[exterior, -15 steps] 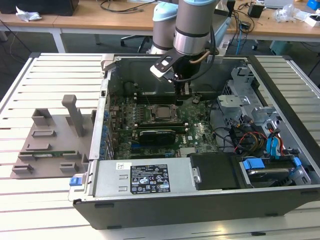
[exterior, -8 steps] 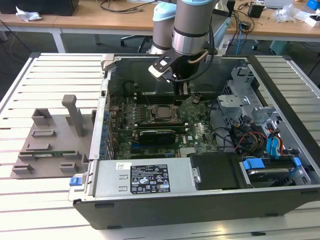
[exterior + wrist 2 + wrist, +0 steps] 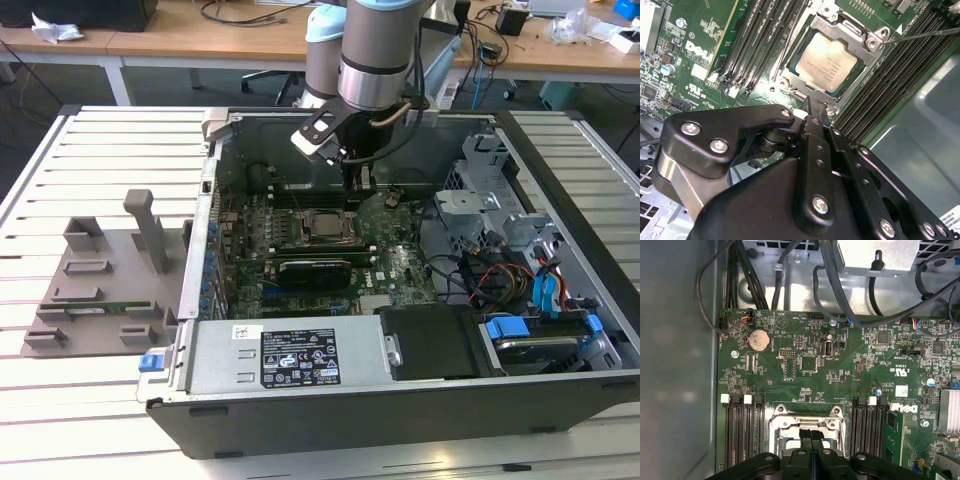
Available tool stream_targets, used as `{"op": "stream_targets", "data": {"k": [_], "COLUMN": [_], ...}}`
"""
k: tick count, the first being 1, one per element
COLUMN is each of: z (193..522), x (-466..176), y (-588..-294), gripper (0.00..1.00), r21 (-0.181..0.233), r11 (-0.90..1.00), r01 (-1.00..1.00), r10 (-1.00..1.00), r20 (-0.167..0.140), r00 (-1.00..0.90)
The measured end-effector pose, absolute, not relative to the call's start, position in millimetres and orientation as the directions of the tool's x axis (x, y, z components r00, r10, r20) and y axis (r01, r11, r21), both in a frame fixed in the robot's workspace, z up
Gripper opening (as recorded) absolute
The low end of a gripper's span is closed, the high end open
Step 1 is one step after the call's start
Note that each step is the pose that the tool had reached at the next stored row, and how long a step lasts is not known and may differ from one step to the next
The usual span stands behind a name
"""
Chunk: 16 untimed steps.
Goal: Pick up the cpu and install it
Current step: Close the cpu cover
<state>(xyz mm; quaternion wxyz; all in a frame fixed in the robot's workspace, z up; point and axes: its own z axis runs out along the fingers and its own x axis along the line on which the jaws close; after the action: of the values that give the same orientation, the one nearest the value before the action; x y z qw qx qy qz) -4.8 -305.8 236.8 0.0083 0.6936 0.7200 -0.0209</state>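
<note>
Over the motherboard [image 3: 840, 380], inside the open PC case [image 3: 560, 400], the gripper [image 3: 811, 436] hangs at one edge of the socket frame [image 3: 799, 84]. Its fingertips [image 3: 806, 437] are pressed together w/ nothing between them, i.e. closed and empty.

The cpu [image 3: 827, 62] is not in the gripper. It lies flat inside the socket frame, square to it, silvery top up, dark green rim visible round the edge. The gripper tip is just beside it, apart from the chip; contact w/ the frame itself I can't make out.

Memory slots [image 3: 890, 75] flank the socket frame on both sides. A thin lever [image 3: 920, 34] runs from a corner of the frame out across one bank of slots.

Progress, as a judgement:
- Pick-up: done, since the cpu is off wherever it was stored and in the machine.
- Placement: looks done, chip seated level in the socket frame w/ no visible tilt.
- Lock-down: unclear. The lever seems to stand free of the frame, not tucked along it, but from this angle that is approx at best, so the install may not be fully closed out.
</note>
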Motion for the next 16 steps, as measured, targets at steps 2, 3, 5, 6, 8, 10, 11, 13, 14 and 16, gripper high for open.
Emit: {"op": "stream_targets", "data": {"k": [2, 3, 5, 6, 8, 10, 11, 13, 14, 16], "z": [237, 237, 237, 237, 236, 236, 235, 235, 234, 233], "x": [-7, -8, -10, -11, -13, -16, -17, -21, -23, -28], "y": [-306, -306, -306, -306, -306, -306, -306, -306, -306, -306], "gripper": [0.11, 0.11, 0.11, 0.11, 0.11, 0.11, 0.11, 0.11, 0.11, 0.11], "r21": [-0.019, -0.019, -0.019, -0.019, -0.019, -0.019, -0.019, -0.019, -0.019, -0.019], "r11": [0.037, 0.037, 0.037, 0.037, 0.037, 0.037, 0.037, 0.037, 0.037, 0.037], "r01": [0.999, 0.999, 0.999, 0.999, 0.999, 0.999, 0.999, 0.999, 0.999, 0.999], "r10": [0.998, 0.998, 0.998, 0.998, 0.998, 0.998, 0.998, 0.998, 0.998, 0.998], "r20": [-0.041, -0.041, -0.041, -0.041, -0.041, -0.041, -0.041, -0.041, -0.041, -0.041], "r00": [-0.038, -0.038, -0.038, -0.038, -0.038, -0.038, -0.038, -0.038, -0.038, -0.038]}}
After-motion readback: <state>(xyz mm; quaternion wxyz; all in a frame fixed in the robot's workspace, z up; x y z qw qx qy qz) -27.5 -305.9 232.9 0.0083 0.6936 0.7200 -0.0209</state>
